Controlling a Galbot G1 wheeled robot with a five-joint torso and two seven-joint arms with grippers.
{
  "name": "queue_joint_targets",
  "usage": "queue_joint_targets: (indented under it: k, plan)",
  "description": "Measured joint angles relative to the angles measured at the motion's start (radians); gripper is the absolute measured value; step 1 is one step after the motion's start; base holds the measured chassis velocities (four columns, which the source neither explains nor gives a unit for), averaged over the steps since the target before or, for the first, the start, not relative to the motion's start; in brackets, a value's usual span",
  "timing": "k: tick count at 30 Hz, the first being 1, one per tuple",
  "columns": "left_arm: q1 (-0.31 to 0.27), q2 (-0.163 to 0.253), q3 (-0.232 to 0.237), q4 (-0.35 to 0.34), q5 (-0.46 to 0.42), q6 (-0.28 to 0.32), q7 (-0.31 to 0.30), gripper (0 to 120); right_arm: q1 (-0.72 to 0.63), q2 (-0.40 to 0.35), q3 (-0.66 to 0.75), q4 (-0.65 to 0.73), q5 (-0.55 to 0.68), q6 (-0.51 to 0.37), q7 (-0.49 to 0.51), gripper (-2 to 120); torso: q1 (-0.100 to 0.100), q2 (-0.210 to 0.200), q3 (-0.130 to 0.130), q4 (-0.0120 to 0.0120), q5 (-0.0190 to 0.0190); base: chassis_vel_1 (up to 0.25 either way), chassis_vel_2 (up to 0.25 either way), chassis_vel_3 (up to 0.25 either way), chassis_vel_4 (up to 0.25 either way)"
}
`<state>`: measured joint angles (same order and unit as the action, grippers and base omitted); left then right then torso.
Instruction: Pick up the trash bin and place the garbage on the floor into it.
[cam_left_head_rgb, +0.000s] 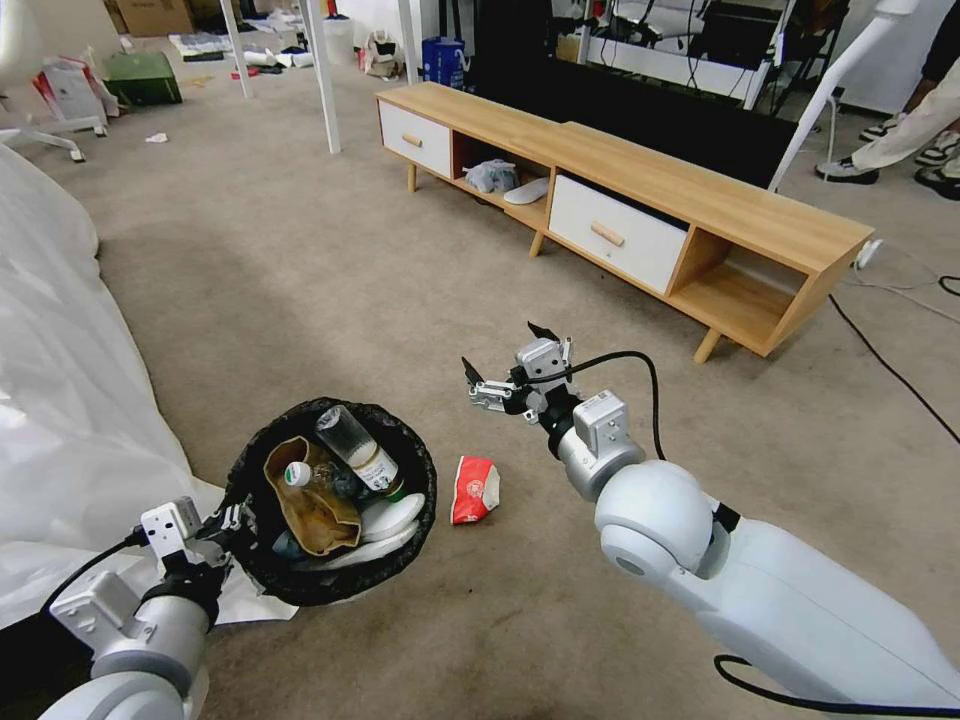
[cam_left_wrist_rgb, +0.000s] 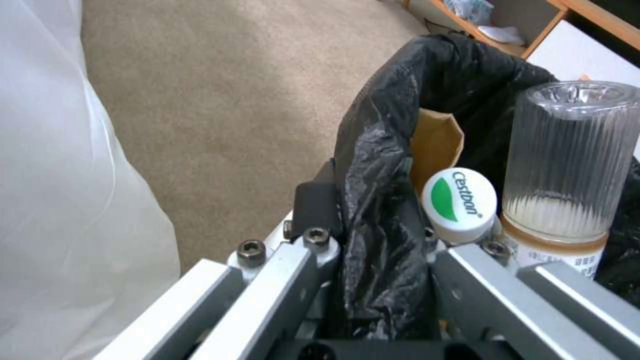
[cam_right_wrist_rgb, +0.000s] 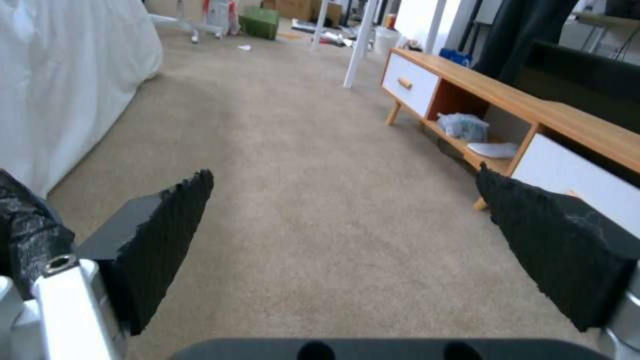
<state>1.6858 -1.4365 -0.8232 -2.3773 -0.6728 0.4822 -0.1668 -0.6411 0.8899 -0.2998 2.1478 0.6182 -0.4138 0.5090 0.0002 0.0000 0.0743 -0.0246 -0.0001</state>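
Left gripper (cam_left_head_rgb: 232, 520) pinches the bag-lined rim of the trash bin (cam_left_head_rgb: 330, 500), holding it low near the floor (cam_left_head_rgb: 300, 280) as a close drop target; bottles and a brown paper bag already inside. Red-white packet (cam_left_head_rgb: 475, 489) lies on the carpet just beside the bin; right gripper (cam_left_head_rgb: 512, 372) hovers beyond it, jaws spread wide and empty, presumably free to fetch it.

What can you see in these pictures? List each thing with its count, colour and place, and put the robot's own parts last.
bin: one, black-lined, held off the carpet by its rim
bottles: two, clear, in the bin
paper bag: one, brown, in the bin
packet: one, red-white, on the carpet beside the bin
carpet: beige
cabinet: one, wood with white drawers, behind
sheet: white, left of the bin
left gripper: shut on the bin's rim
right gripper: open, above the carpet beyond the packet
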Motion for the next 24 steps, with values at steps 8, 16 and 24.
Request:
queue_joint_targets:
  k: [8, 16, 24]
  plan:
    - [-0.001, 0.003, 0.000, 0.000, -0.004, 0.000, 0.000, 0, 0.000, 0.001, -0.002, 0.000, 0.007, -0.003, 0.006, 100, 0.000, 0.000, 0.000, 0.0001, -0.0001, -0.087, 0.019, 0.099, -0.009]
    - [-0.002, 0.001, 0.004, 0.001, -0.003, -0.001, 0.001, 0, -0.004, 0.002, -0.003, -0.002, 0.016, -0.008, 0.018, 100, 0.000, 0.000, 0.000, -0.0002, -0.0004, -0.377, 0.024, 0.352, -0.036]
    - [-0.005, 0.000, 0.001, 0.002, -0.006, -0.005, 0.004, 0, -0.008, 0.002, -0.007, -0.011, 0.013, 0.003, 0.028, 100, 0.000, 0.000, 0.001, -0.0006, -0.0002, -0.364, 0.033, 0.355, -0.026]
